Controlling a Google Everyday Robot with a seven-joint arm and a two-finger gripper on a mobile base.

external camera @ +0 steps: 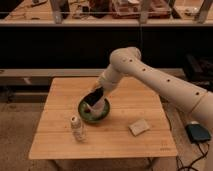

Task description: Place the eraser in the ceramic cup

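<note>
Arm: my cream-white jointed arm (150, 75) reaches in from the right and bends down toward the middle of the table.
Jaws: my jaws (96, 98) hang low over the dark green round dish, tilted down to the left; I cannot tell how they stand.
Eraser: the small black rectangular eraser (94, 97) sits at the tip of my jaws, directly above the cup's mouth; whether it touches the cup is unclear.
Cup: the cream-white round ceramic cup (101, 108) stands inside the dark green round dish (85, 114), mostly hidden behind my jaws.
Bottle: a small slim whitish bottle (76, 128) stands upright near the dish, to its front left.
Slab: a flat pale beige slab (139, 126) lies well apart, right of the dish.
Table: the light wooden table (60, 145) carries all of these.
</note>
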